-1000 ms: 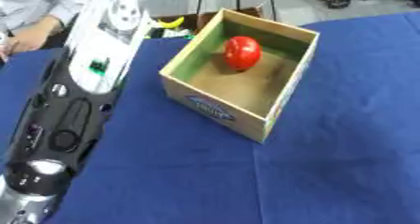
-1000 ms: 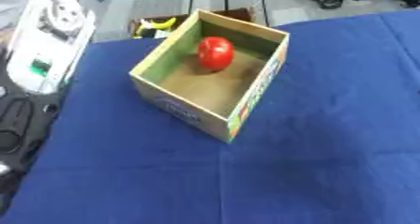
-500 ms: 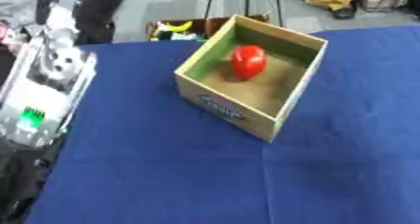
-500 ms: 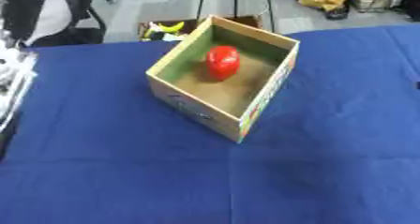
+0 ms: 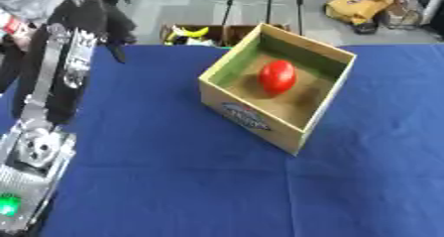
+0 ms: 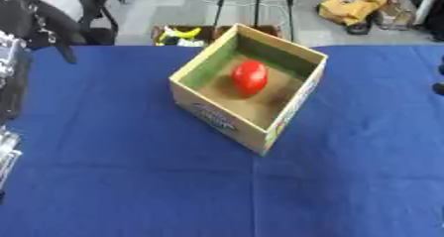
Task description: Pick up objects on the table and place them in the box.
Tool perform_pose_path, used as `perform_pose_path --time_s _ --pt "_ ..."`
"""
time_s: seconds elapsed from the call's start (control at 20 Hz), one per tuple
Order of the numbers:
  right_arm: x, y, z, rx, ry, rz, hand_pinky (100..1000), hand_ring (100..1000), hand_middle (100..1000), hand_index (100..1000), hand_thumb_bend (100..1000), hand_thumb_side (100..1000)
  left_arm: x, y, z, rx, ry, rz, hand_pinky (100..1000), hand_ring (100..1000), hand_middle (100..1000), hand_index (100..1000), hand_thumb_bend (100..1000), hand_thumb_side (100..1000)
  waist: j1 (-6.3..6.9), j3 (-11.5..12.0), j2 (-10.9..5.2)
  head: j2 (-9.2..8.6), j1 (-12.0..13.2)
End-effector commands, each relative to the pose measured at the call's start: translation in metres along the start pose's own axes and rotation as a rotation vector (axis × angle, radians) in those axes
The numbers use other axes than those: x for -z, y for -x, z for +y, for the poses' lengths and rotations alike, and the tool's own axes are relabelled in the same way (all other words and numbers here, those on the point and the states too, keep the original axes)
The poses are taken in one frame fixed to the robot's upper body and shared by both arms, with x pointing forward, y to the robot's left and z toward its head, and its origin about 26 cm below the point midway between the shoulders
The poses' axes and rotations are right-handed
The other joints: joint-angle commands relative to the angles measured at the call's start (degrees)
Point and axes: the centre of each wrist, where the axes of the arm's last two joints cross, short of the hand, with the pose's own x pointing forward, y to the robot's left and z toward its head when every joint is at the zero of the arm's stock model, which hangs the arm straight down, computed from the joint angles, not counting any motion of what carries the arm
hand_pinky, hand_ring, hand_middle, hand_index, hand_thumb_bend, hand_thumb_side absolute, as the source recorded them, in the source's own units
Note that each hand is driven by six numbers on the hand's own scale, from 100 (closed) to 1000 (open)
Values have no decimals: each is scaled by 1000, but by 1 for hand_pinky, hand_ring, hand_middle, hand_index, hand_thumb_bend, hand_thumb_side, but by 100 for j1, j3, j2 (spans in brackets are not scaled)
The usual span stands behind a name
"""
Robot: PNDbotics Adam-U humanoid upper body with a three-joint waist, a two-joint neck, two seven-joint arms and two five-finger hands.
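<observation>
An open cardboard box (image 5: pixel 249 118) stands on the blue table, turned corner-on. A red rounded object (image 5: pixel 277 76) lies inside it on the floor near the far wall. My left arm runs up the view's left side. Its black hand (image 5: pixel 93 7) hangs over the table's far left corner, well left of the box, with relaxed fingers pointing right, about level, and nothing in them. Of my right hand only dark tips (image 6: pixel 440 88) show at the right edge of the right eye view, right of the box.
The blue cloth (image 5: pixel 173 181) covers the table around the box. Beyond the far edge, on the floor, stand a low carton with yellow things (image 5: pixel 196 32) and a yellow bag (image 5: pixel 357 7).
My left arm has swung away from the box toward the far left corner and the hand now hangs there. The whole picture has shifted with the camera. The red object still lies in the box.
</observation>
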Motion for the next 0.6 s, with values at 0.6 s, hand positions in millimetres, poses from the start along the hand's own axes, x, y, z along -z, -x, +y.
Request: perform_pose_path --time_s 0.6 --pt "3 -5 -4 21 41 -41 768 822 748 769 100 1000 -28 9 -4 6 -172 -11 326 486 499 839 275 1000 -160 63 -155 -447 83"
